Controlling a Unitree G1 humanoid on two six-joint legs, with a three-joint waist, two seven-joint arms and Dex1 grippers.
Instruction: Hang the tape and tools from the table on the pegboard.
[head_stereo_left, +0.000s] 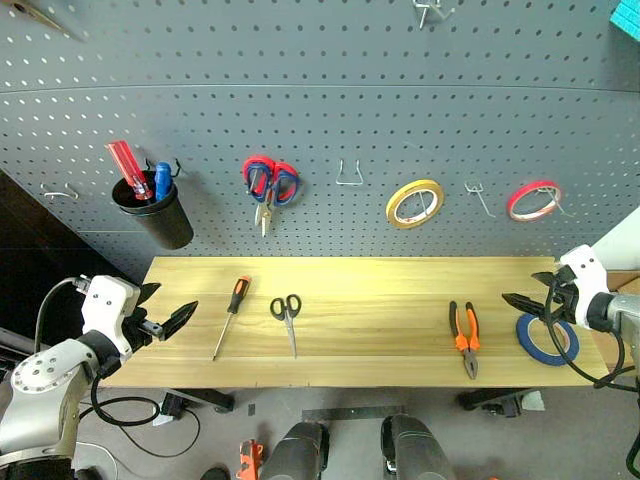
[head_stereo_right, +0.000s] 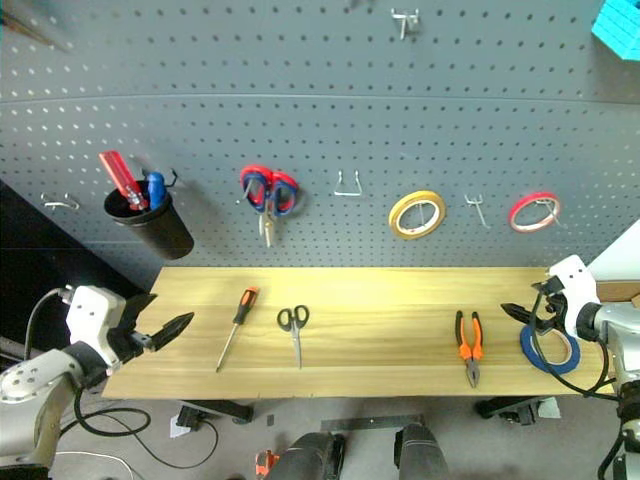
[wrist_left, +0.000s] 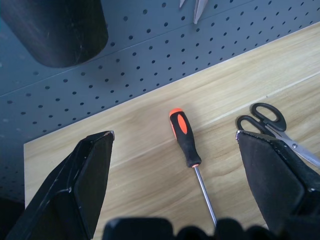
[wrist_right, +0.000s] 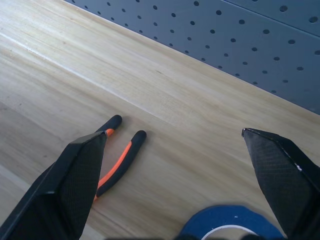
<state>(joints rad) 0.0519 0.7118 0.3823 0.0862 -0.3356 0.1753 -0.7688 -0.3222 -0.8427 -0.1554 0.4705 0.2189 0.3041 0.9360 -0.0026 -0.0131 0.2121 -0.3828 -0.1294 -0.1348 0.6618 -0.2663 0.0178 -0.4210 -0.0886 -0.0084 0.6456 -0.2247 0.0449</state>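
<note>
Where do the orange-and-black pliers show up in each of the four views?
Left eye: pliers on the table's right half, left of the blue tape.
Right eye: same place.
Left wrist: not in it.
Right wrist: handles beside the left finger.
Shared landmark: the blue tape.

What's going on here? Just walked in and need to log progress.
Nothing from the table is hung yet. The screwdriver, black scissors, pliers and blue tape all lie on the table. The left gripper, jaws open, hovers at the table's left end near the screwdriver; the right gripper, also open, hovers by the tape. The pegboard has free hooks.
</note>
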